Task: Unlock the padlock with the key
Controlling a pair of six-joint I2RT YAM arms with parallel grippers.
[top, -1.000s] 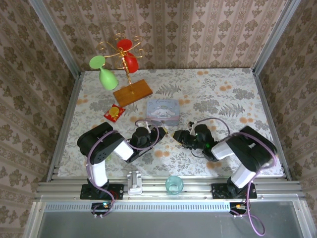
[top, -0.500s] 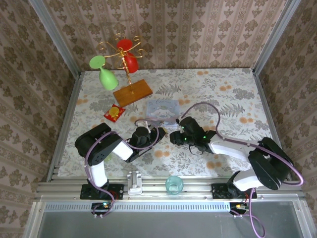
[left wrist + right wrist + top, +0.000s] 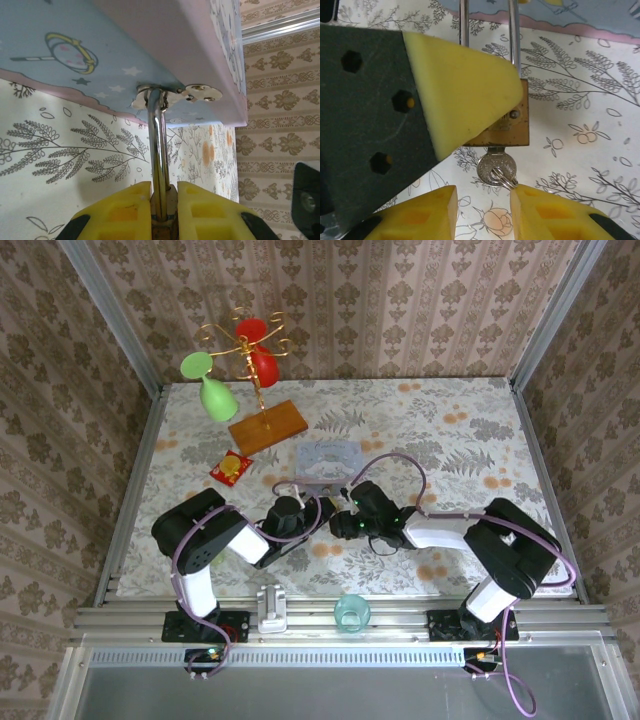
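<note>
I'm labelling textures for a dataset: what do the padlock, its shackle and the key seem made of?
The padlock looks like brass: dull yellow-brown, scuffed face. Its shackle seems polished steel or chrome plating, mirror-bright with reflections. The key is silvery metal, perhaps nickel-plated, with a grainy head.

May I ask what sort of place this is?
Probably a staged robot test booth: wallpapered panels in an aluminium frame, a floral tabletop, with the left arm and right arm bolted at its edge.
</note>
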